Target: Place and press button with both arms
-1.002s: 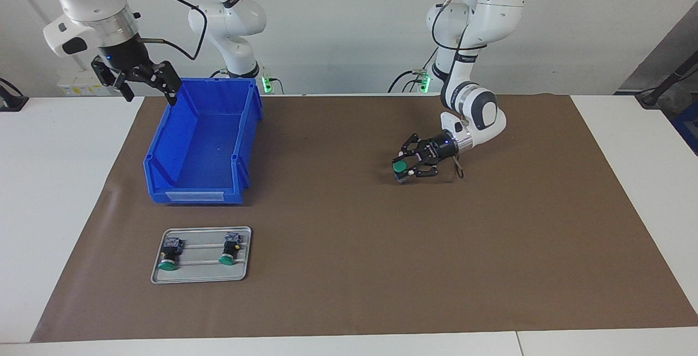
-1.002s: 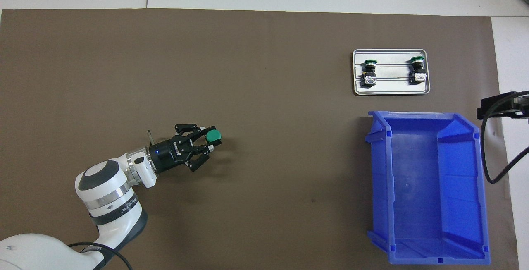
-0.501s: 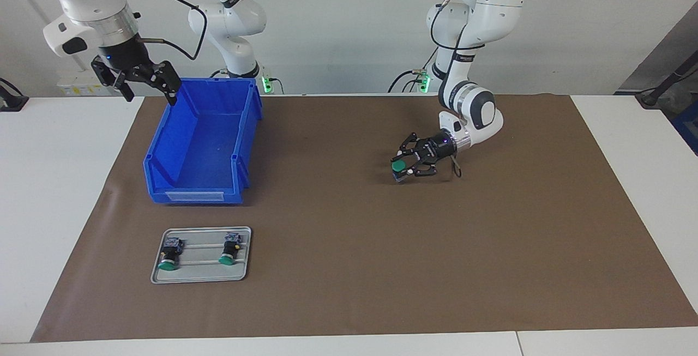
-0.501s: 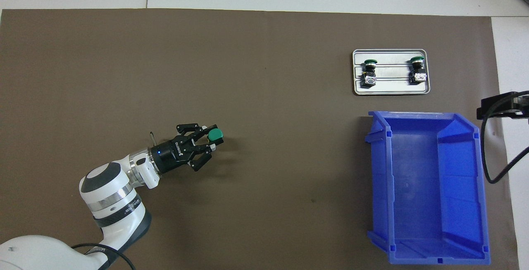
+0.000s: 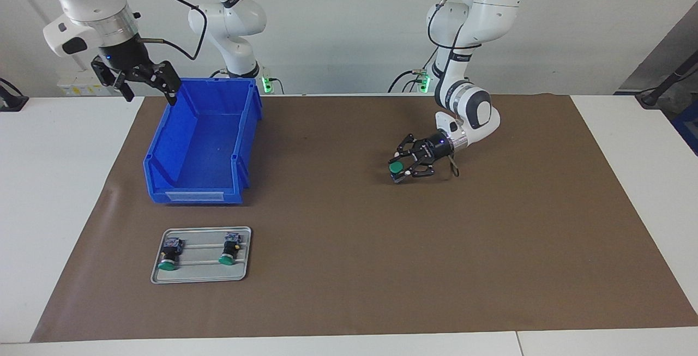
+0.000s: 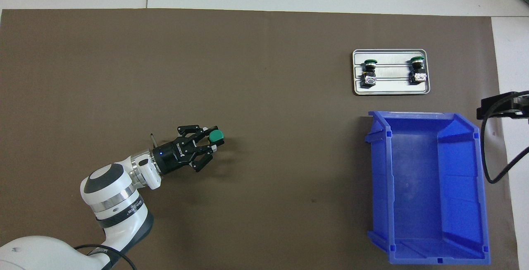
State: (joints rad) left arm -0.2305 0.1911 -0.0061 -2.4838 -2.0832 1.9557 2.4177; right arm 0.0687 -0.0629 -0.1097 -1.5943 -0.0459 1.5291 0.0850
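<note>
**Left hand grips button low over mat**

Tabletop [image 5: 65, 192] is white w/ a big brown mat [image 5: 349, 269] over most of it. Blue bin [image 5: 202, 138] sits on the mat toward the right arm's end, nearer the robots than the small metal tray [image 5: 199, 276]. A pale label strip shows on the bin's low end wall; text can't be read.

Right arm waits, its hand [image 5: 143, 80] up over the bin's end nearest the tray, fingers spread, nothing in them.

Left hand [image 5: 408, 164] is low over the mat toward the left arm's end, fingers closed on the button [image 5: 397, 168]. Button stands roughly upright, green cap on top, long axis near vertical w/ a slight tilt; can't tell whether its base touches the mat. White lettering on the hand's body, not readable.

Two more buttons [image 6: 369, 72] [image 6: 417, 70] lie flat on the tray, well apart, long axes parallel, green caps pointing away from the robots.
</note>
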